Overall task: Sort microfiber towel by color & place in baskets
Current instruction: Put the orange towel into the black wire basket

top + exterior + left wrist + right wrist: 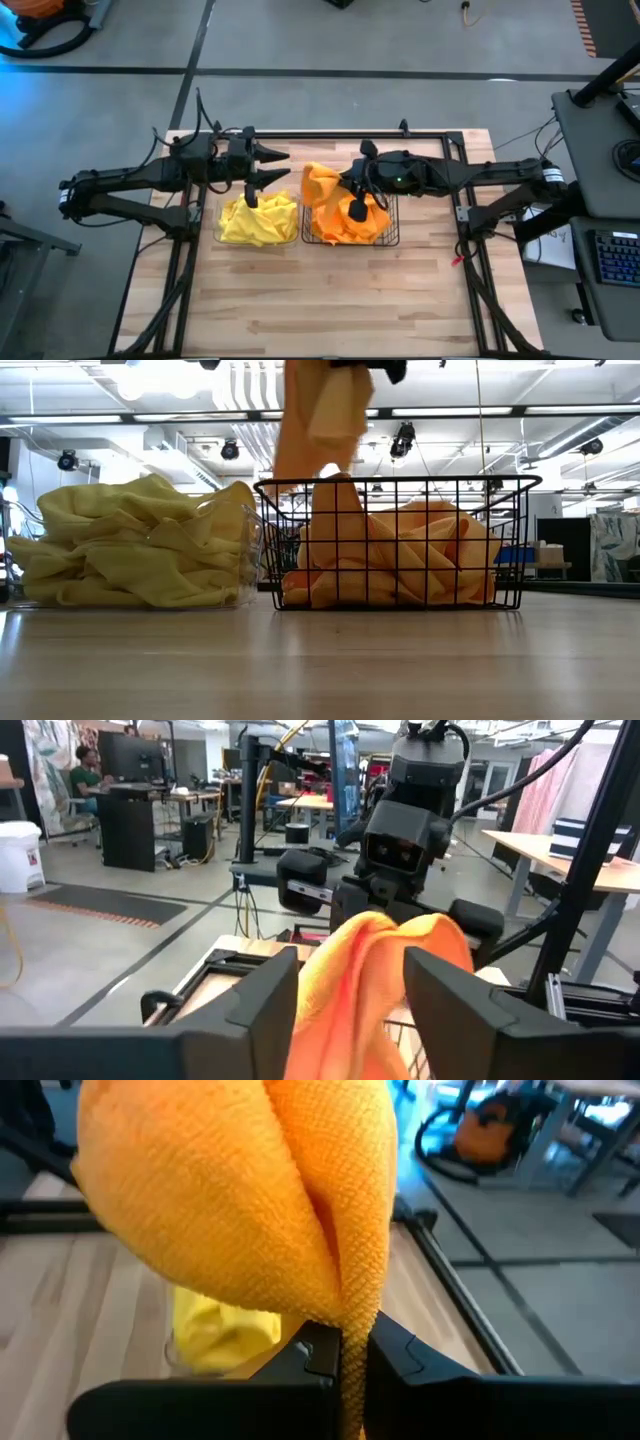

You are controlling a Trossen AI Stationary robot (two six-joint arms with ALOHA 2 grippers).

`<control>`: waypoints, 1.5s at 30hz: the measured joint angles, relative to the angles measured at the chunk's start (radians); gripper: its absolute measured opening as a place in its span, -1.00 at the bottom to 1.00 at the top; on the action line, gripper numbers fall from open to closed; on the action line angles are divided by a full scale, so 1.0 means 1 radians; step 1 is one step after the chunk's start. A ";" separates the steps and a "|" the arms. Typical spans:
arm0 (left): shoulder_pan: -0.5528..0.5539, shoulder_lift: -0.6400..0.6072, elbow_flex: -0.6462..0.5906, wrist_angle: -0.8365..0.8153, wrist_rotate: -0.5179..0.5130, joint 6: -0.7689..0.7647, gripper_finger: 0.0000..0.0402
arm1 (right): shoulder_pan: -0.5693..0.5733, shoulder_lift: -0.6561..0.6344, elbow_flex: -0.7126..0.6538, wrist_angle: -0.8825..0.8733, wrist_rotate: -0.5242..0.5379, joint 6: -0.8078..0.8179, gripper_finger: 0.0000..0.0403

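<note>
1. Two arms reach in over a wooden table, one from each side; the table's near edge is cut off in the high view.
2. Black wire basket sits right-of-centre, stuffed with orange towels.
3. Clear plastic bin sits just beside it, heaped with yellow towels; its walls are hard to make out from above.
4. Right gripper is clamped tight on an orange towel, held up over the wire basket, tail hanging inside. The cloth blocks about a third of that wrist view.
5. Left gripper hovers above the clear bin's far end, fingers spread, holding nothing.
</note>
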 joint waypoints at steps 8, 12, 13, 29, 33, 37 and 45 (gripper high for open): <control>0.000 -0.031 0.000 -0.052 0.000 -0.024 -0.10 | 0.026 -0.012 -0.077 -0.058 0.024 0.048 -0.95; -0.008 -0.029 0.000 -0.058 0.000 -0.024 -0.13 | 0.023 -0.002 -0.157 0.004 0.102 0.076 -0.95; -0.011 -0.027 0.000 -0.057 0.000 -0.024 -0.14 | 0.023 0.000 -0.186 0.041 0.113 0.080 -0.95; -0.047 -0.008 0.000 -0.072 0.001 -0.026 -0.16 | 0.023 0.190 -0.389 0.388 0.105 0.121 -0.95; -0.076 0.000 0.000 -0.072 0.001 -0.027 -0.16 | 0.023 0.246 -0.370 0.390 0.105 0.109 -0.95; -0.123 0.016 -0.011 -0.071 -0.001 -0.023 -0.16 | 0.023 0.292 -0.353 0.391 0.112 0.095 -0.95; -0.209 0.002 -0.091 -0.025 -0.081 -0.035 -0.16 | 0.021 0.333 -0.325 0.384 0.114 0.097 -0.90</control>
